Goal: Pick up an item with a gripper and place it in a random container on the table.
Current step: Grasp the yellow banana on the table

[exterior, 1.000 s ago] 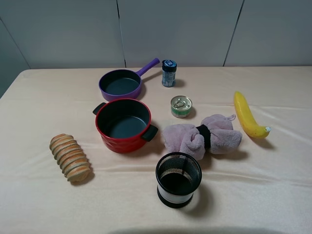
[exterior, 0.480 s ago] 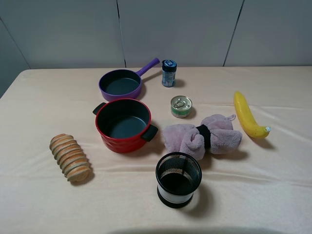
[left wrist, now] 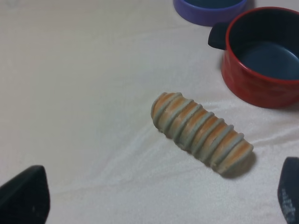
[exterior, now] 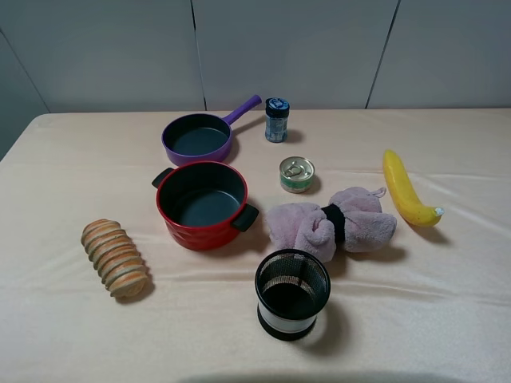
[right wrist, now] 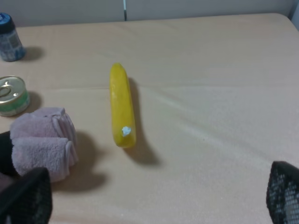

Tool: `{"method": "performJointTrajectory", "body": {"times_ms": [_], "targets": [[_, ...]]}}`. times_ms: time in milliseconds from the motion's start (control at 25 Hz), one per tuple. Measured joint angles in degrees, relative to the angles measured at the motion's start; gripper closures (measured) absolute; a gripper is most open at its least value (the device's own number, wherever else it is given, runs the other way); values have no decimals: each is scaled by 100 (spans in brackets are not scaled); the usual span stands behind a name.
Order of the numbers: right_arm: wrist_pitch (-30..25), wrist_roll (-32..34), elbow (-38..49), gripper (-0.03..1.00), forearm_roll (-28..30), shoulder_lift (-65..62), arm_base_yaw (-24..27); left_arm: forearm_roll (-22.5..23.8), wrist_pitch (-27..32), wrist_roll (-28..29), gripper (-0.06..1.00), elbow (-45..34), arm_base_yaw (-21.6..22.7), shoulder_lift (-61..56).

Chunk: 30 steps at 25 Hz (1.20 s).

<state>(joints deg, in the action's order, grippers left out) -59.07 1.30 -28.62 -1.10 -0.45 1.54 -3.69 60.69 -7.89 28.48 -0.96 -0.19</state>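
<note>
The yellow banana (exterior: 406, 190) lies on the right of the cream-cloth table (exterior: 72, 159), pale tip toward the front. It also shows in the right wrist view (right wrist: 121, 105), well ahead of and far below my right gripper (right wrist: 154, 200), which is open and empty, fingertips (right wrist: 25, 196) wide apart. The red pot (exterior: 202, 204) stands empty left of centre, and its rim shows in the left wrist view (left wrist: 261, 60). My left gripper (left wrist: 156, 205) is open and empty, high above the table and well back from the bread loaf. Neither arm shows in the exterior high view.
A ridged tan bread loaf (exterior: 115, 257) lies front left. A purple pan (exterior: 200, 136) and a small jar (exterior: 276, 120) stand at the back. A tin can (exterior: 297, 174), a pink rolled towel (exterior: 330, 223) and a black mesh cup (exterior: 292, 292) fill the middle.
</note>
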Motion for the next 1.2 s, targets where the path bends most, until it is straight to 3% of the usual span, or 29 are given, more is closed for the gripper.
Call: {"method": "performJointTrajectory", "body": {"times_ms": [1200], "targets": [[0,0,0,27,0,0,0,0,0,0,-5,0,0,0]]}}
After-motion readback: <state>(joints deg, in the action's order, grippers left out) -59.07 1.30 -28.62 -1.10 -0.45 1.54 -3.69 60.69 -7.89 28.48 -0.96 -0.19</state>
